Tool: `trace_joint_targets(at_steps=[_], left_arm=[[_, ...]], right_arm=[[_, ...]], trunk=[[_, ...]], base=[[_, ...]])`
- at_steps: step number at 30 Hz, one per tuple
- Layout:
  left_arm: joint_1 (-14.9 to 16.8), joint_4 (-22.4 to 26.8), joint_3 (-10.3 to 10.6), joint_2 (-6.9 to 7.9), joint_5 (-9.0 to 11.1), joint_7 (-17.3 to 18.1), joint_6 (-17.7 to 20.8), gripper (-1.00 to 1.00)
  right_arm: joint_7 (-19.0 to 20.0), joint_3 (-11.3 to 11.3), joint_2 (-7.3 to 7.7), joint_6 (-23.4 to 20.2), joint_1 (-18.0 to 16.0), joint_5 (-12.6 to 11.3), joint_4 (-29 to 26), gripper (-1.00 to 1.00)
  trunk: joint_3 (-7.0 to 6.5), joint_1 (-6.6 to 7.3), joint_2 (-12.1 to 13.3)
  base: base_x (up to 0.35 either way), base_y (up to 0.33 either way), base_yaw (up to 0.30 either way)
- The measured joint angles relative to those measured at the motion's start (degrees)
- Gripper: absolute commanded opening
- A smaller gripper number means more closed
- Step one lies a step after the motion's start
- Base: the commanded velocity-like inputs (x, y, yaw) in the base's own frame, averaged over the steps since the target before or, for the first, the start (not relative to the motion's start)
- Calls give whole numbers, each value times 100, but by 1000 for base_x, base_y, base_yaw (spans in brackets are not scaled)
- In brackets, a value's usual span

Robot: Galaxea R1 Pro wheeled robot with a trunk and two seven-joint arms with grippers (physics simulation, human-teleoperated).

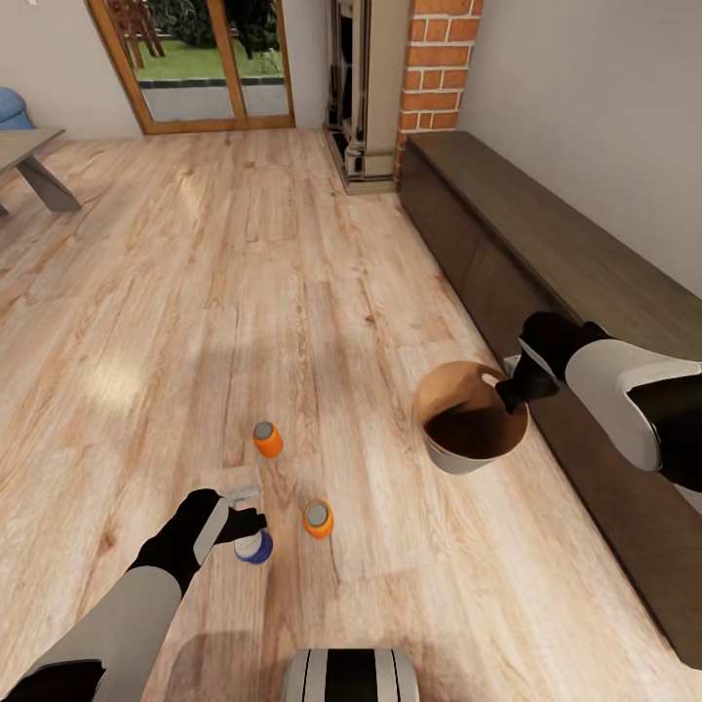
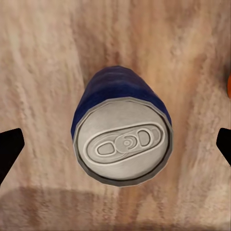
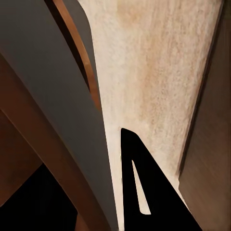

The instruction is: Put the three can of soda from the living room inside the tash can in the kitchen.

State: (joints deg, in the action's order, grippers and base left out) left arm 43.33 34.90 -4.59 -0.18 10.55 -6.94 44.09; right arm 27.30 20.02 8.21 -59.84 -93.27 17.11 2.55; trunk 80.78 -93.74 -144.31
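Observation:
A dark blue can of soda stands upright on the wood floor, its grey top facing my left wrist camera. My left gripper hovers just over it, open, with one black fingertip on each side of the can and apart from it. Two orange cans of soda stand close by; an orange sliver shows in the left wrist view. My right gripper is shut on the right rim of the tash can, whose grey wall runs beside one finger.
A long dark low cabinet runs along the right wall, just behind the bin. A red brick column and a glass door stand at the back. A coffee table and blue sofa sit far left. My base shows in front.

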Motion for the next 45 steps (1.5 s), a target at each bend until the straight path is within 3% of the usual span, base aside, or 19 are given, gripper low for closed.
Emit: trace_joint_targets(at_steps=[7, 12, 17, 25, 30, 36, 45], left_arm=[[0, 0, 2, -3, 0, -6, -5, 100], [0, 0, 2, -6, 0, -22, -5, 100], [0, 0, 2, -8, 0, -25, -6, 100], [0, 1, 10, -8, 0, -27, -7, 100], [0, 6, 10, -9, 0, -26, -13, 100], [0, 6, 11, -9, 0, -26, -13, 100], [0, 6, 11, -9, 0, -26, -14, 100]], right_arm=[[5, 39, -89, -8, -12, -38, 0, -100], [2, 104, -117, 0, -23, 0, 2, -100], [3, 50, -174, -10, -29, -51, 0, -100], [0, 362, -202, 5, -31, 23, 1, -100], [6, 283, -204, -14, -27, -70, -1, -100], [3, 374, -203, 0, -27, 0, 2, -100], [4, 335, -204, -6, -31, -30, 0, -100]], trunk=[[0, 0, 0], [89, -10, -5], [89, -10, -5], [89, -10, -5], [89, -10, -5], [89, -10, -5], [89, -10, -5]], base=[[15, 0, 0], [0, 0, 0], [0, 0, 0], [0, 0, 0], [0, 0, 0], [34, 0, 0], [86, 0, 0]])
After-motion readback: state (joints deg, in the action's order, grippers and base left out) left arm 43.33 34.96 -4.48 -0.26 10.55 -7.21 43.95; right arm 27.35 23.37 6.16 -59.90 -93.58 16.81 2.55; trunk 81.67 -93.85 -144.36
